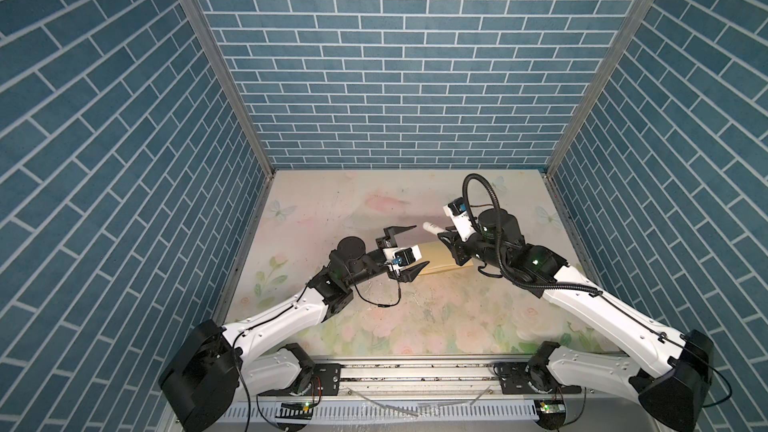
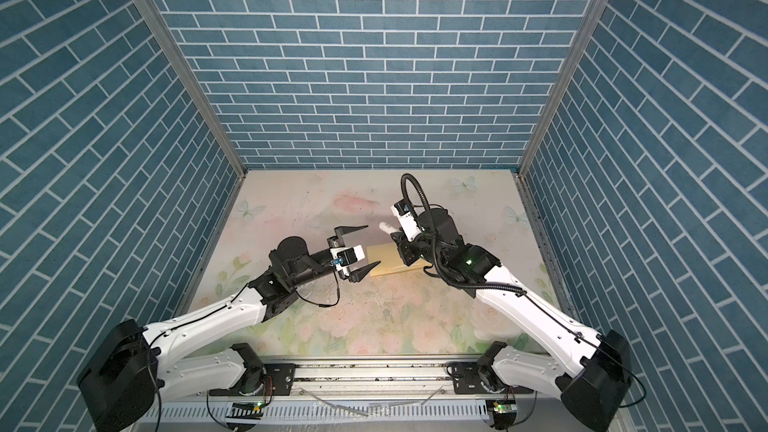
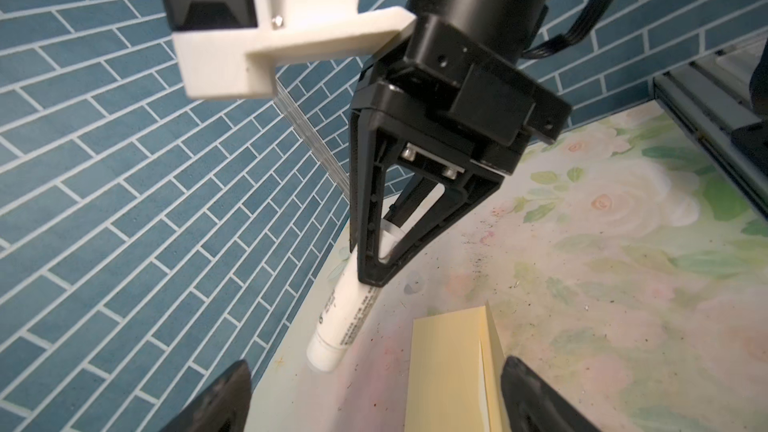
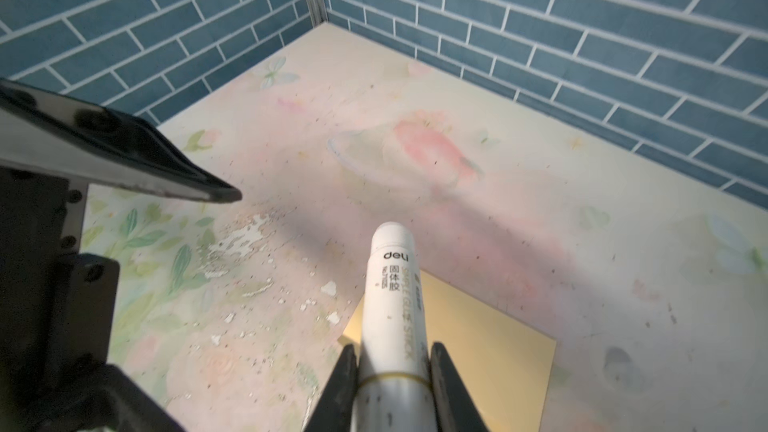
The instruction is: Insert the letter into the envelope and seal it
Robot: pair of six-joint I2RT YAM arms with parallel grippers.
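Partly hidden under the right arm (image 1: 582, 297): the envelope (image 1: 434, 259). The right gripper (image 4: 392, 347): jaws clamped on a glue stick (image 4: 390, 284). The left gripper (image 1: 422, 244): jaws wide apart, empty.

The pale-yellow rectangular paper envelope (image 1: 434, 259) (image 2: 386, 261) has its right end hidden under the right jaws in both top views. In the wrist views the envelope (image 3: 449, 367) (image 4: 478, 338) is cut off by the picture's edge. What lies inside it cannot be told.

The white cylindrical glue stick (image 4: 392, 305) has its rear end hidden between the right jaws. The print on the stick (image 3: 345, 317) is blurred in the left wrist view and too small to read in the top views (image 1: 432, 227). Only the tips of the left jaws show in the left wrist view.
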